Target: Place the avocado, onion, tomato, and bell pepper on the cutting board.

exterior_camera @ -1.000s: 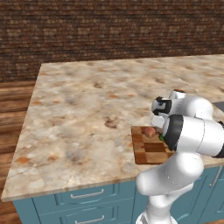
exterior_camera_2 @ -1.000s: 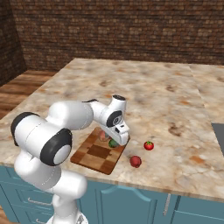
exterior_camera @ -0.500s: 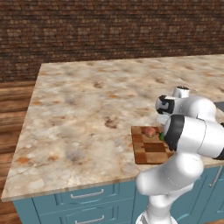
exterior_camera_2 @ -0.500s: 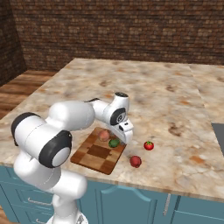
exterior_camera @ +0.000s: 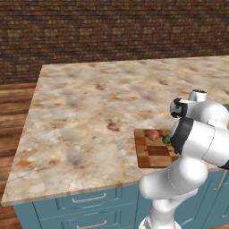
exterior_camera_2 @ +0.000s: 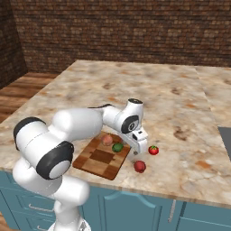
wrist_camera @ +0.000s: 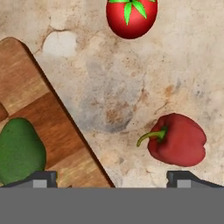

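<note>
The checkered wooden cutting board (exterior_camera_2: 92, 162) (exterior_camera: 151, 156) (wrist_camera: 30, 87) lies near the counter's front edge. On it rest the pale pink onion (exterior_camera_2: 107, 140) (exterior_camera: 153, 134) and the dark green avocado (exterior_camera_2: 117, 147) (exterior_camera: 166, 139) (wrist_camera: 19, 151). On the counter just right of the board are the tomato (exterior_camera_2: 153, 150) (wrist_camera: 131, 17) and the red bell pepper (exterior_camera_2: 139, 166) (wrist_camera: 177, 140). My gripper (exterior_camera_2: 136, 154) (wrist_camera: 113, 179) hangs open over bare counter beside the board's right edge, between avocado and bell pepper, with nothing between its fingers.
The speckled stone counter (exterior_camera_2: 149, 94) stretches wide behind and left of the board. Its front edge (exterior_camera_2: 149, 194) runs close in front of the pepper. A dark sink corner (exterior_camera_2: 225, 140) shows at the far right. A brick wall stands behind.
The gripper has drifted right, off the board and away from the avocado, which stays on the board. It now hangs over the counter nearer the pepper and tomato.
</note>
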You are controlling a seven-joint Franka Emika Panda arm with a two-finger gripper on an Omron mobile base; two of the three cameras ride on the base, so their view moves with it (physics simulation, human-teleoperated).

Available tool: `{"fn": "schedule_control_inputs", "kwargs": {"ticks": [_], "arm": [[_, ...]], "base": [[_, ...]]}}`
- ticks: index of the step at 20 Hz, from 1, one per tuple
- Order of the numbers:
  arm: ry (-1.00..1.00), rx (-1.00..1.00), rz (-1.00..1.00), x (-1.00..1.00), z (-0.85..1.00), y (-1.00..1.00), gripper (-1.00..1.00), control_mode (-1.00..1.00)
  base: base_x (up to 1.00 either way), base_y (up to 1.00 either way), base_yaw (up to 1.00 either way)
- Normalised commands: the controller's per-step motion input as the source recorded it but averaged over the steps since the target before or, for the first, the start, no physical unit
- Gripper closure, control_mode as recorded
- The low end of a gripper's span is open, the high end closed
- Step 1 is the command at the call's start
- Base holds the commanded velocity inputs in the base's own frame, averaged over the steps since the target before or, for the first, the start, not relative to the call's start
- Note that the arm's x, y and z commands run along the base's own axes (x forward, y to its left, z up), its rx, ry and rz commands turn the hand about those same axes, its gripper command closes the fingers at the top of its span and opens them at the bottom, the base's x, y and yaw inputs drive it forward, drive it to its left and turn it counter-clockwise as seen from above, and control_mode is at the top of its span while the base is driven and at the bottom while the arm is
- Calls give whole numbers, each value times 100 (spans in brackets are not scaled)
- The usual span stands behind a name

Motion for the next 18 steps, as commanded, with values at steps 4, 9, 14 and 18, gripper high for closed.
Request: {"fn": "schedule_control_inputs", "kwargs": {"ticks": [4, 9, 14, 18], "arm": [[0, -1, 2, -46, 0, -22, -100, -100], [-2, -6, 3, -25, 0, -6, -100, -100], [-3, -6, 10, 0, 0, -5, -100, -100], [-5, -4, 16, 0, 0, -17, -100, -100]], "base": [[0, 0, 0], [0, 0, 0], [0, 0, 0], [0, 0, 0]]}}
